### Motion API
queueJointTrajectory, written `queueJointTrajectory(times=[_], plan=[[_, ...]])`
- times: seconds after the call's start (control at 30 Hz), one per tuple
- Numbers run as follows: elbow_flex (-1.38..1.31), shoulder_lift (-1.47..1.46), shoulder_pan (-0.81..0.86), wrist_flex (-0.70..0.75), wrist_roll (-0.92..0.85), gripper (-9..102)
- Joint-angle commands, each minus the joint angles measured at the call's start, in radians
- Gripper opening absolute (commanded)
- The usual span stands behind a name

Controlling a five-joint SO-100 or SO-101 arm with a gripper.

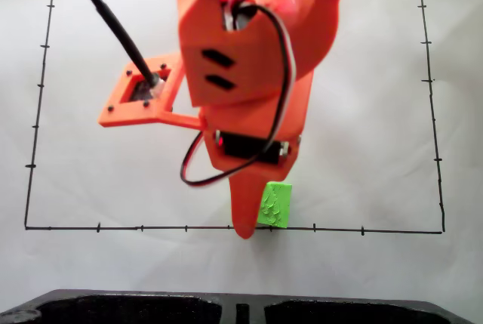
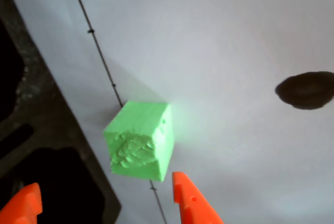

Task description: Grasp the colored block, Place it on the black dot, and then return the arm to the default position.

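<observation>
gripper (image 2: 104, 203): spread, empty, tips either side just short of the block
block (image 2: 140, 141): straight ahead, between the tips
dot (image 2: 306, 90): well apart from block, right in wrist view

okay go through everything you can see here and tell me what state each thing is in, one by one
Green block: resting on the paper on the border line, not gripped, apart from the dot.
Black dot: uncovered.
Gripper: open, one orange tip on each side of the block in the wrist view, not touching it.
Border line: crossed by the block near the bottom edge in the fixed view.
Black cable: plugged into the camera plate.
</observation>
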Motion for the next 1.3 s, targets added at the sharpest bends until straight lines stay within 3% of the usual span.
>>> queueJointTrajectory(times=[0.0, 0.83, 1.27], plan=[[-0.054, -0.025, -0.002, 0.008, 0.008, 34], [-0.324, -0.325, -0.018, 0.087, -0.029, 34], [-0.337, -0.345, -0.009, 0.071, -0.021, 22]])
